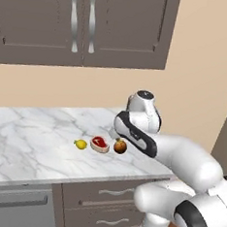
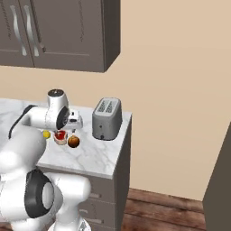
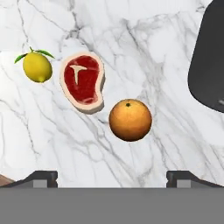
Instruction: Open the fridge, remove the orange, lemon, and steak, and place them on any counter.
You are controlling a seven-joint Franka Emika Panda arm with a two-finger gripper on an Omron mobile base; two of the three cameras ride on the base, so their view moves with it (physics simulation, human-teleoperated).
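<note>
The lemon (image 3: 36,66), the steak (image 3: 82,82) and the orange (image 3: 130,119) lie in a row on the white marble counter (image 3: 144,39), each apart from the others. They also show near the counter's right end: lemon (image 1: 80,144), steak (image 1: 99,144), orange (image 1: 120,146). My gripper (image 3: 113,178) hangs above them, open, with nothing between its fingers. From the right side the gripper (image 2: 76,121) is just above and behind the orange (image 2: 73,141). A tall grey-brown panel (image 2: 219,180) stands at the far right; I cannot tell whether it is the fridge.
A silver toaster (image 2: 107,118) stands on the counter's right end, close to the orange, and is the dark shape (image 3: 210,61) in the hand view. Dark brown wall cabinets (image 1: 79,25) hang above. Drawers (image 1: 103,192) sit under the counter. Bare marble stretches to the left.
</note>
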